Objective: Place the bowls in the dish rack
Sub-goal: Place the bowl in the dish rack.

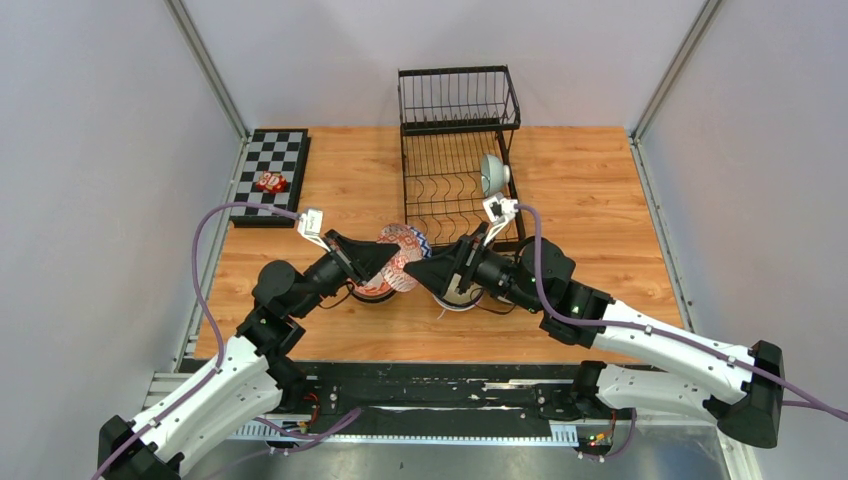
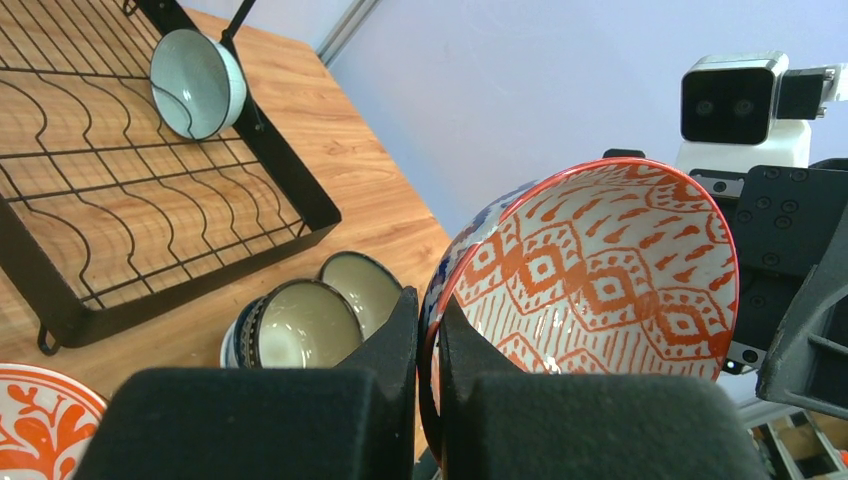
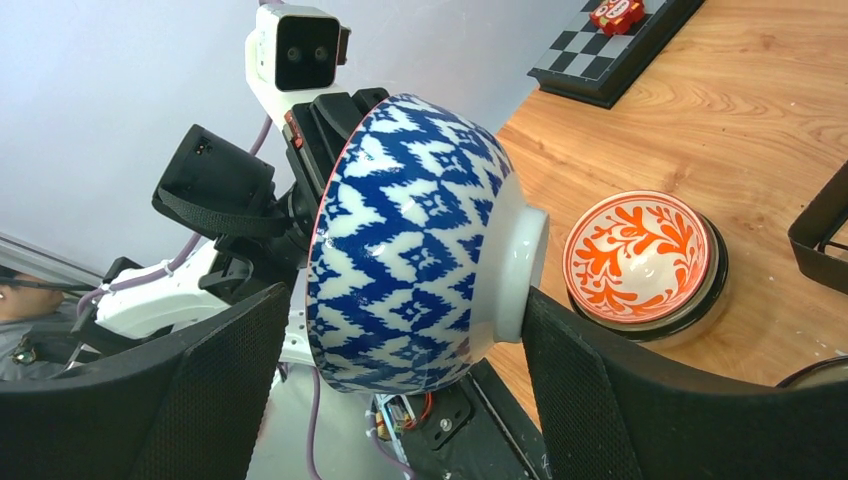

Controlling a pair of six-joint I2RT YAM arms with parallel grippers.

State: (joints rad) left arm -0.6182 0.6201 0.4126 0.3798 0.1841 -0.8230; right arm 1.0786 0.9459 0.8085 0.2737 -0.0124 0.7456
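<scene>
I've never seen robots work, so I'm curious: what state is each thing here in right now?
Blue bowl: in the air, tipped sideways, pinched by its rim.
Left jaws: shut on the blue bowl.
Right jaws: open, either side of it.
Green bowl: on edge in the dish rack.
Orange bowl: upright stacked on another bowl.
Cream bowls: upright beside the rack.

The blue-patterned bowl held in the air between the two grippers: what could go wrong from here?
The left gripper pinches only the rim of the blue-patterned bowl. If it lets go before the open right gripper closes, the bowl may fall and hit the orange-patterned bowl. The right fingers face its curved wall, so they might slip.
</scene>
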